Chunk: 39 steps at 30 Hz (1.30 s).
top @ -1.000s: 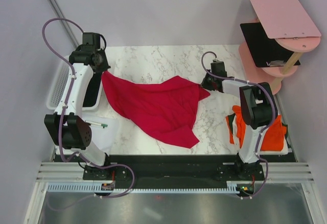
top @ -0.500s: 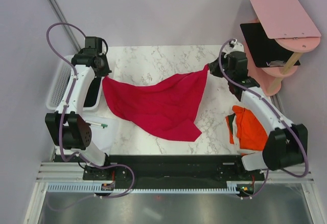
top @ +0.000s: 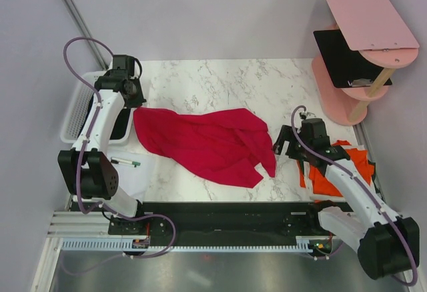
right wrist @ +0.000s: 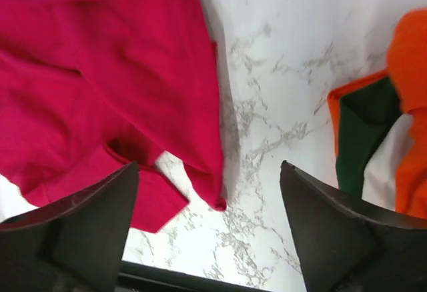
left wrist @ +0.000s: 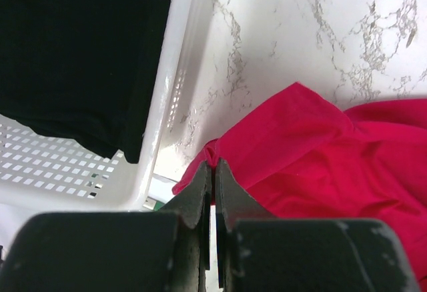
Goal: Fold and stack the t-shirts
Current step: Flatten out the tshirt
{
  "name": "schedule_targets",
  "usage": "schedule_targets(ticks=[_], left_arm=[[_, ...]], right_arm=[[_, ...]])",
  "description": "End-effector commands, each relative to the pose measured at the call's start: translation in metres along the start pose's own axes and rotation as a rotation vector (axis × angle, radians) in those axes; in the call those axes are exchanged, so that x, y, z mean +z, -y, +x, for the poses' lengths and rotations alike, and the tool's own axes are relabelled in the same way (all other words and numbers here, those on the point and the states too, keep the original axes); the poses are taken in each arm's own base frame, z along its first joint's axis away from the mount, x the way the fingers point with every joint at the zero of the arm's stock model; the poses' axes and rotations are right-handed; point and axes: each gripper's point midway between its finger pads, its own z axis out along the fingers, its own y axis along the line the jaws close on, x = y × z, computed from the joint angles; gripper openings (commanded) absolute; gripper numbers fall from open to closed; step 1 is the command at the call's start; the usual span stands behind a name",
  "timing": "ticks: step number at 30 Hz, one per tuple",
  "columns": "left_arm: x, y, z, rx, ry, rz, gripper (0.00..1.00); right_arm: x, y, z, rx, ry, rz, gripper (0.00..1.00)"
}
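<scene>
A crimson t-shirt [top: 200,142] lies crumpled across the middle of the marble table [top: 227,82]. My left gripper [top: 137,102] is at its far-left corner, jaws shut on a small pinch of red cloth [left wrist: 213,155]. My right gripper [top: 283,147] hovers just off the shirt's right edge, jaws wide open and holding nothing; the shirt's hem [right wrist: 207,185] lies on the table below the fingers [right wrist: 87,219]. Orange-red t-shirts [top: 337,172] lie in a pile under the right arm, with green and white showing in a fold [right wrist: 360,135]. A black t-shirt [left wrist: 73,45] lies in the white basket [left wrist: 177,99].
The white mesh basket [top: 75,115] stands at the table's left edge. A pink tiered stand [top: 363,22] with a flat black board [top: 343,55] is at the back right. A white sheet [top: 137,175] with a pen [top: 127,163] lies front left. A black strip [top: 227,212] runs along the near edge.
My right gripper has opened and let go of the red shirt's right corner, then drawn back toward the near right. The lifted right side has dropped onto the table. The left grip is unchanged.
</scene>
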Motion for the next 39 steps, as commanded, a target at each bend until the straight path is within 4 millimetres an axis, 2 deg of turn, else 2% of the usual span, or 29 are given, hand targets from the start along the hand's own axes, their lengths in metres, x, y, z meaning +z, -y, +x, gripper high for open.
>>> schedule_targets(ticks=[1,2,6,7,9,12,18,21,22,25,28,31,34,39], left_arm=[[-0.010,0.000,0.001,0.006,0.020,0.017,0.02],[-0.010,0.000,0.002,0.006,0.018,0.018,0.02],[-0.009,0.000,0.007,0.014,0.007,0.020,0.02],[-0.008,0.000,0.009,0.018,0.002,0.022,0.02],[-0.008,0.000,0.010,0.021,0.000,0.023,0.02],[-0.009,-0.001,0.011,0.025,0.000,0.023,0.02],[-0.011,-0.003,0.012,0.030,0.005,0.016,0.02],[-0.009,-0.002,0.012,0.029,0.003,0.019,0.02],[-0.009,-0.002,0.013,0.031,0.001,0.020,0.02],[-0.007,-0.002,0.014,0.032,-0.005,0.020,0.02],[-0.007,-0.002,0.015,0.033,-0.005,0.017,0.02],[-0.006,-0.003,0.015,0.035,-0.005,0.011,0.02],[-0.005,-0.004,0.015,0.035,-0.006,0.009,0.02],[-0.003,-0.004,0.016,0.036,-0.010,0.007,0.02]], right_arm=[[-0.013,-0.012,-0.055,-0.034,0.176,0.010,0.95],[-0.007,-0.016,-0.064,-0.028,0.192,0.001,0.95],[0.034,-0.043,-0.070,0.005,0.109,-0.109,0.89],[0.052,-0.045,-0.072,0.019,0.088,-0.114,0.87],[0.075,-0.048,-0.071,0.050,0.042,-0.122,0.85],[0.097,-0.052,-0.076,0.086,0.027,-0.131,0.83],[0.115,-0.060,-0.095,0.135,0.053,-0.160,0.79],[0.121,-0.062,-0.103,0.152,0.082,-0.164,0.70],[0.123,-0.062,-0.105,0.155,0.091,-0.164,0.70],[0.133,-0.062,-0.107,0.154,0.080,-0.165,0.70],[0.141,-0.065,-0.109,0.160,0.068,-0.180,0.63],[0.142,-0.067,-0.113,0.165,0.076,-0.184,0.57],[0.141,-0.059,-0.117,0.170,0.083,-0.129,0.57],[0.126,-0.038,-0.121,0.181,0.110,-0.043,0.60]])
